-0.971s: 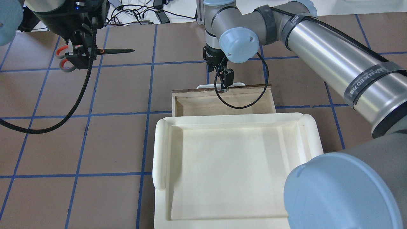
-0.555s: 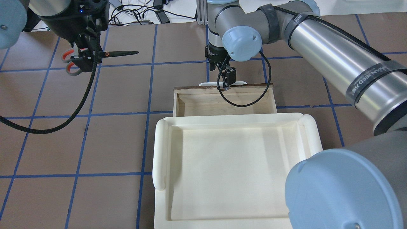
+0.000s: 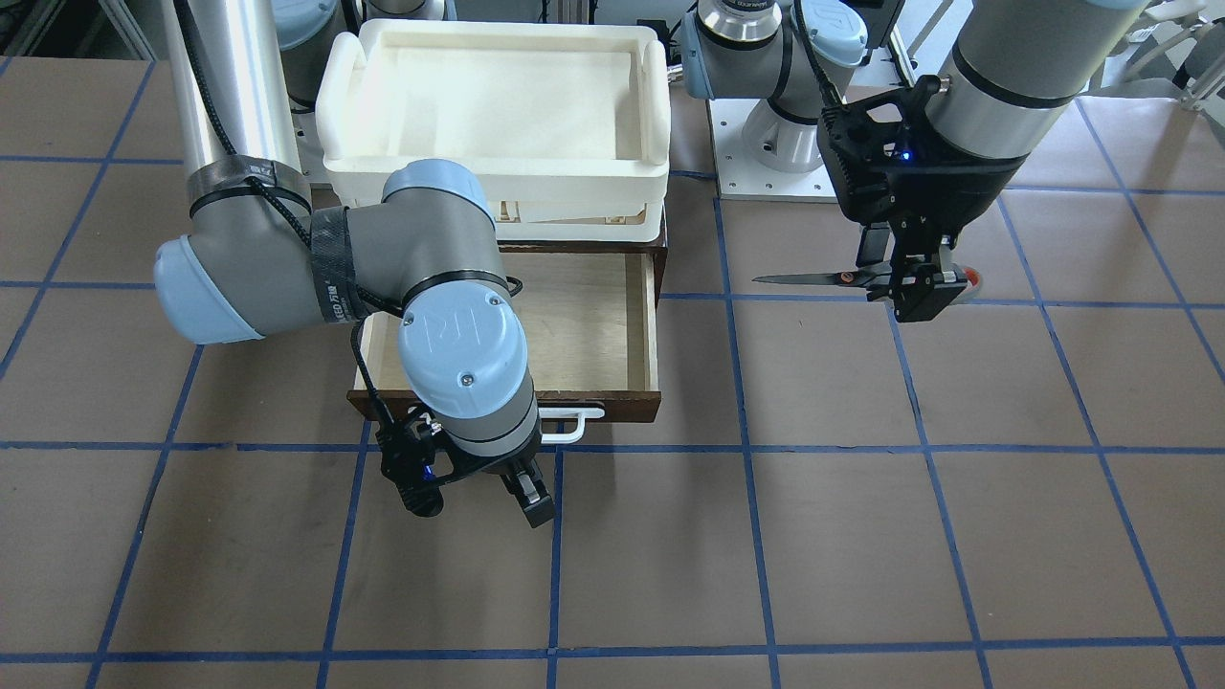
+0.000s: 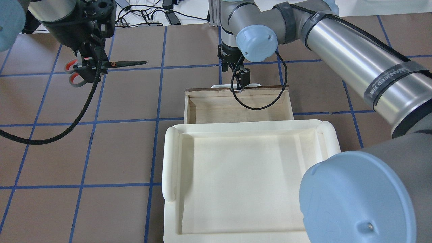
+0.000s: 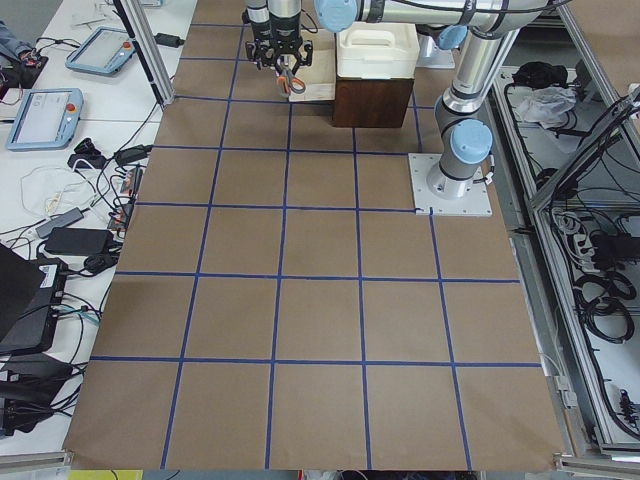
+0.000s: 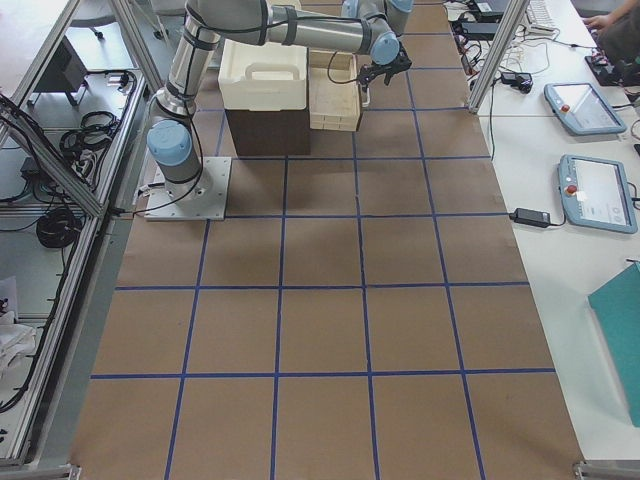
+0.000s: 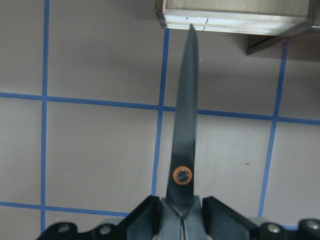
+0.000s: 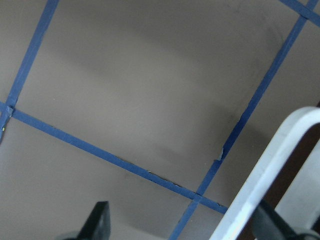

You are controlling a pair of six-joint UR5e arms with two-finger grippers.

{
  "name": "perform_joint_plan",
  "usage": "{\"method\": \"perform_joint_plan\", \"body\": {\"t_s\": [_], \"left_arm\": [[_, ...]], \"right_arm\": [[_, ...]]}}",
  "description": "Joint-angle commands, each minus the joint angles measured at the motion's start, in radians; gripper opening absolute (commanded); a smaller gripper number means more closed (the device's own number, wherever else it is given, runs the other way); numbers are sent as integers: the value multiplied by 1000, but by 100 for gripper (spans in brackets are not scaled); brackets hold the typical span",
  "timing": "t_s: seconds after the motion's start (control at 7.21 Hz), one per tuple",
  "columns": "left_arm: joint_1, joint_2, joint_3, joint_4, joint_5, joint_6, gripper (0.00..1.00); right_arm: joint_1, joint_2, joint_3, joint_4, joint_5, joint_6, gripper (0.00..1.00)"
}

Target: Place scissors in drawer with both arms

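Right end effector spread wide just beside white bar handle, drawer open behind it, white foam tray beyond, left end effector clamped on scissors near pivot, aloft over counter, well apart from drawer.

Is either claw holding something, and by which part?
The left claw pinches the scissors just behind the pivot, before the handle loops; the right claw holds nothing.

The brown table with blue tape grid lines is supporting a dark brown wooden drawer, standing open, and a white metal base plate.
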Motion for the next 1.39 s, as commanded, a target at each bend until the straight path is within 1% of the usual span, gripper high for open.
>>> {"method": "perform_joint_plan", "body": {"t_s": [0.0, 0.97, 1.11, 1.25], "left_arm": [[1, -3, 0, -36, -2, 5, 18], [1, -3, 0, -36, -4, 5, 18], [1, -3, 0, -36, -6, 5, 18], [-2, -14, 0, -34, -9, 3, 18]], "right_arm": [[-3, 2, -3, 0, -1, -4, 100], [-10, 16, -24, 1, 0, -16, 100], [-12, 6, -24, 4, -4, -16, 100], [-10, -30, -21, 17, -16, -16, 100]]}}
